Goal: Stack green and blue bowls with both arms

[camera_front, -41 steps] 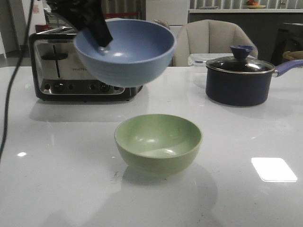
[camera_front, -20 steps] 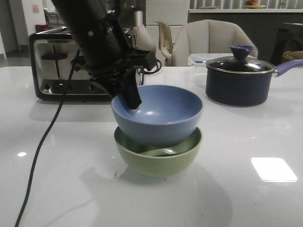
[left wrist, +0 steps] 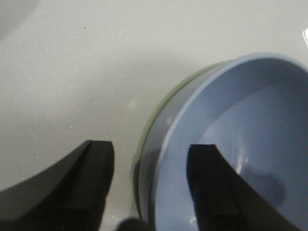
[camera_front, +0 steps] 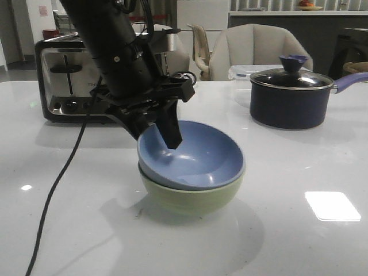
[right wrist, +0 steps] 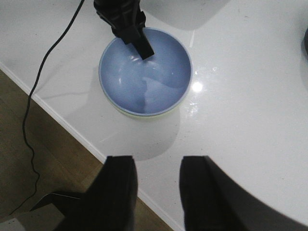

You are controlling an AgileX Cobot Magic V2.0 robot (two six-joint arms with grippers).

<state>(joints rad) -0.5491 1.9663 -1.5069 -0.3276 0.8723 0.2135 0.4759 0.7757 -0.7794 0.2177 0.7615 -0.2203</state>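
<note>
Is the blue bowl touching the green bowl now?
Touching. In the front view the blue bowl sits nested inside the green bowl, with no gap between them.

toaster (camera_front: pixel 86 80) back left | lidded saucepan (camera_front: pixel 290 95) back right | chair (camera_front: pixel 259 49)
</note>
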